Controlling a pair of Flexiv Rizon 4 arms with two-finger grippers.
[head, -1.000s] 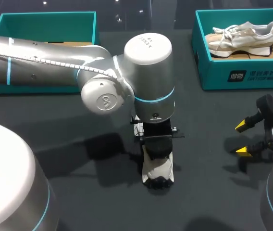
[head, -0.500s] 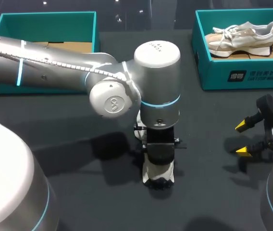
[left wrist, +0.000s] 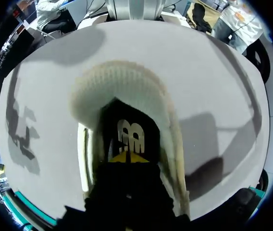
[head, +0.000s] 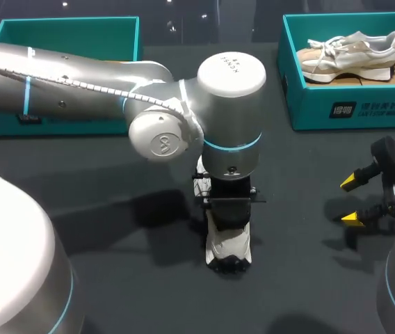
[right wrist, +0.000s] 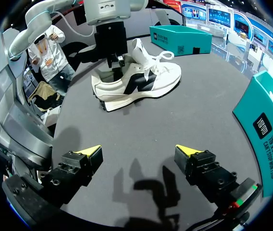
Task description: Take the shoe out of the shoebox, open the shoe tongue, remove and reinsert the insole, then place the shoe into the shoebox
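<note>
A white shoe with black side panels (head: 229,247) lies on the dark table near the middle, its heel toward me. My left arm hangs straight above it. In the left wrist view my left gripper (left wrist: 128,156) is down inside the shoe's opening (left wrist: 122,82), yellow tips pressed together just over the dark insole (left wrist: 130,137). Whether the tips pinch the insole is hidden. The right wrist view shows the shoe (right wrist: 141,79) side-on with the left gripper (right wrist: 115,65) dipping in at the heel. My right gripper (head: 352,200) (right wrist: 139,151) stands open and empty at the table's right, well apart from the shoe.
A teal shoebox (head: 354,108) at the back right holds a second, beige shoe (head: 350,52). Another teal shoebox (head: 65,31) sits at the back left, partly behind my left arm. Bare table lies between the shoe and the right gripper.
My left arm's wrist has shifted a little to the right above the shoe. The shoe stays in place, and the right gripper has not moved.
</note>
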